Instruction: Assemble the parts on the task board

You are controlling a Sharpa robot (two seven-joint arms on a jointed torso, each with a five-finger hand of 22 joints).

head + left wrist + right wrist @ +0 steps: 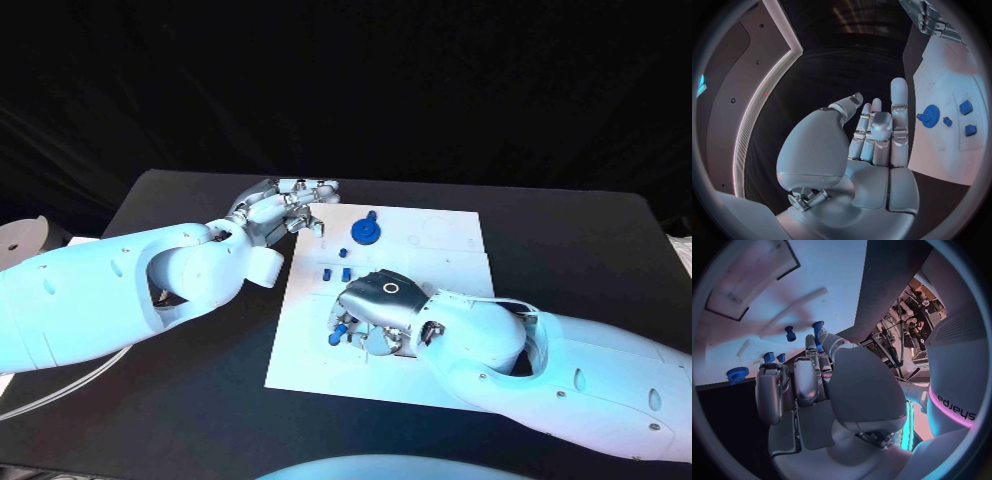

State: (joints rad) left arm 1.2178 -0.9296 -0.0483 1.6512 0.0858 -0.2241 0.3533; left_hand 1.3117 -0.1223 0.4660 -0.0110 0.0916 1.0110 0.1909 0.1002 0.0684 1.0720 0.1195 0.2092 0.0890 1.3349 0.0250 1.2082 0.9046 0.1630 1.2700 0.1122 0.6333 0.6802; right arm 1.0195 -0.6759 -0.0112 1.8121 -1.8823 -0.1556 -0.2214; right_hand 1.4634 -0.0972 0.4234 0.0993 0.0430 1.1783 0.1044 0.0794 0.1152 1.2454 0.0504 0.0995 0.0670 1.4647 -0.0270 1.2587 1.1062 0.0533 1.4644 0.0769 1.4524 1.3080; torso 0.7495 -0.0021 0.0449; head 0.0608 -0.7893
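Note:
The white task board (433,250) lies mid-table. A blue gear (366,231) stands near its far edge, with small blue pieces (336,273) below it. My right hand (378,310) hovers low over the board's near left part. Its thumb and a finger pinch a blue peg (819,330), which is seen at the fingertips (338,335). Another blue peg (789,333) stands on the board just beyond. My left hand (281,212) is at the board's far left corner, fingers stretched and apart (876,125), holding nothing. From there the gear (930,114) and blue pieces (966,107) lie beside it.
The black table (577,240) extends around the board, with bare room on the right. A white object (26,238) sits off the table's left edge. My left forearm (130,290) covers the table's left side.

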